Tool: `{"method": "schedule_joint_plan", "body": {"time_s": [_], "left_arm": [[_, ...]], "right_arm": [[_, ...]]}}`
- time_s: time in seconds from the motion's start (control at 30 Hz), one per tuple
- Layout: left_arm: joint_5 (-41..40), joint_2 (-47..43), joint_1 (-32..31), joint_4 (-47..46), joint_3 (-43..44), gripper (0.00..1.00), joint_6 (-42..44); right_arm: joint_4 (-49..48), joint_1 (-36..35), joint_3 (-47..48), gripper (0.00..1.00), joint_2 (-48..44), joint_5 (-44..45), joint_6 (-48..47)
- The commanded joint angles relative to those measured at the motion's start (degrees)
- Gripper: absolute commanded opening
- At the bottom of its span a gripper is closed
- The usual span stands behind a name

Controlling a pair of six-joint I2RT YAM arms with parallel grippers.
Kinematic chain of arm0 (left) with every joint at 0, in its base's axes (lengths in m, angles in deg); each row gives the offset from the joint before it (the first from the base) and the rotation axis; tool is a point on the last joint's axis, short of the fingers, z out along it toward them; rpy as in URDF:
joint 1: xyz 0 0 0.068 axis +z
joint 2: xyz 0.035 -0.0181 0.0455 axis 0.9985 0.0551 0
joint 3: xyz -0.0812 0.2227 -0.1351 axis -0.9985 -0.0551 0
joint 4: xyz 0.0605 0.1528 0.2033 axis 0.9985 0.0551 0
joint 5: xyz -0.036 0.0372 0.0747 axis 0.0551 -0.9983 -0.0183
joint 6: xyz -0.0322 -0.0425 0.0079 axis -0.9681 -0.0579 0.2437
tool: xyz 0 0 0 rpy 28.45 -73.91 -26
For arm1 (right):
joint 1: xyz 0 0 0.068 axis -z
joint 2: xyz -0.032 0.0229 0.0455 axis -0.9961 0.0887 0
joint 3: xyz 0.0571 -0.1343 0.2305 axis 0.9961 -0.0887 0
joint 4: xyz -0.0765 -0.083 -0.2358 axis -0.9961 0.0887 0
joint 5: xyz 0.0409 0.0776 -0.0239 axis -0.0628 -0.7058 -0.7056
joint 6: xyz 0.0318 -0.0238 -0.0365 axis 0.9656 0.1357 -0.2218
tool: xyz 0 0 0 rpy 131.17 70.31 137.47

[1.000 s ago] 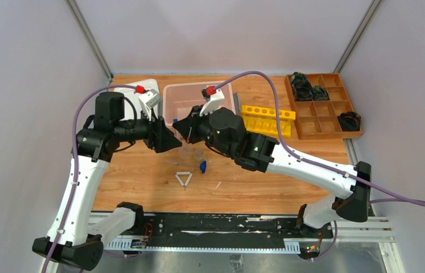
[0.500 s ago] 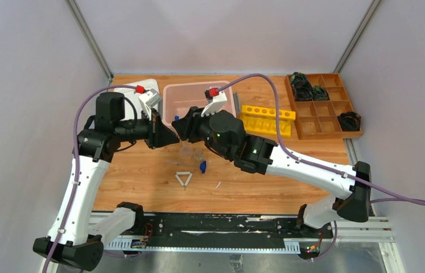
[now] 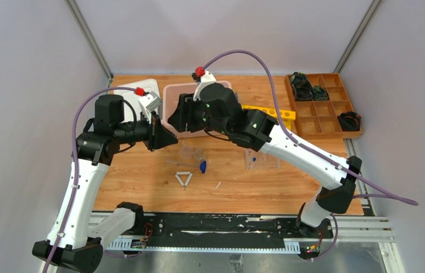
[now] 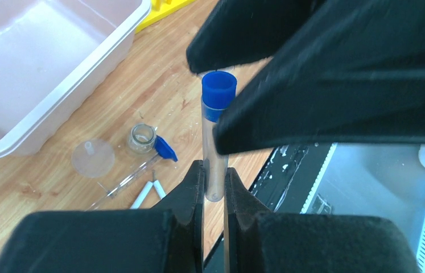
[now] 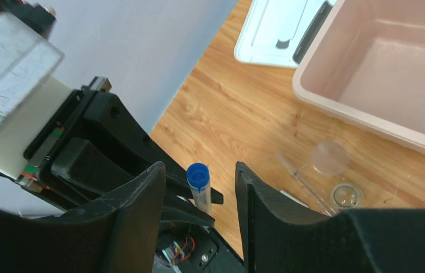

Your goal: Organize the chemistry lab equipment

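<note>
Blue-capped clear tube (image 4: pixel 215 148) upright in tightly clenched left fingers (image 4: pixel 190 187); right fingers (image 5: pixel 133 219) apart, flanking its cap without contact.

Blue-capped tube (image 5: pixel 199 192) inside parted right gripper (image 5: pixel 199 168), pink bin (image 5: pixel 397 68)

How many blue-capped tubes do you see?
1 for sure: the tube, held by the left gripper. A blue speck in the clear tray may be a second; too small to tell. Others may be hidden.
</note>
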Motion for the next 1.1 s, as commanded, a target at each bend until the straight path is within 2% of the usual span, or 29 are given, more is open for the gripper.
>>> {"method": "schedule_joint_plan", "body": {"time_s": [0.0, 0.1, 0.23, 0.33, 0.37, 0.4, 0.43, 0.5, 0.53, 0.9, 1.07], "left_arm": [[0.3, -0.2, -0.3, -1.0, 1.0, 0.00, 0.5], [1.0, -0.5, -0.3, -0.8, 0.9, 0.00, 0.8], [2.1, -1.2, -0.3, 1.1, 1.6, 0.04, 4.1], [1.4, -2.1, -0.3, 1.2, 1.0, 0.06, 4.7], [1.0, -2.3, -0.3, 1.2, 0.9, 0.09, 4.8], [0.3, -2.2, -0.3, 1.2, 0.7, 0.22, 4.8], [-0.4, -2.1, -0.3, 1.2, 0.7, 0.40, 4.8], [-2.1, -2.0, -0.3, 1.2, 0.8, 0.84, 4.7], [-3.3, -2.1, -0.3, 1.2, 0.8, 0.97, 4.8], [-12.4, -2.5, -0.3, 2.3, -0.4, 1.00, 6.7], [-13.6, -2.0, -0.3, 2.5, -0.8, 1.00, 6.9]], "right_arm": [[6.7, 0.9, 4.4, 0.51, 2.8, -4.8, -1.7], [7.3, 1.3, 5.9, 0.44, 4.3, -5.2, -1.8], [7.3, 2.0, 6.4, 0.18, 5.0, -6.1, -1.7], [7.5, 2.5, 5.0, 0.02, 4.0, -6.1, -1.9], [7.5, 2.7, 4.2, 0.00, 3.3, -5.9, -1.9], [7.5, 3.0, 2.9, 0.00, 2.4, -5.6, -1.9], [7.5, 3.2, 1.5, 0.00, 1.2, -5.0, -2.1], [7.5, 3.4, -2.6, 0.00, -2.2, -2.0, -3.4], [7.5, 3.4, -5.0, 0.00, -4.5, 1.5, -4.5], [7.0, 6.5, -47.4, 0.00, -42.7, 37.9, -8.9], [0.8, 6.9, -63.2, 0.00, -56.4, 46.2, -9.9]]}}
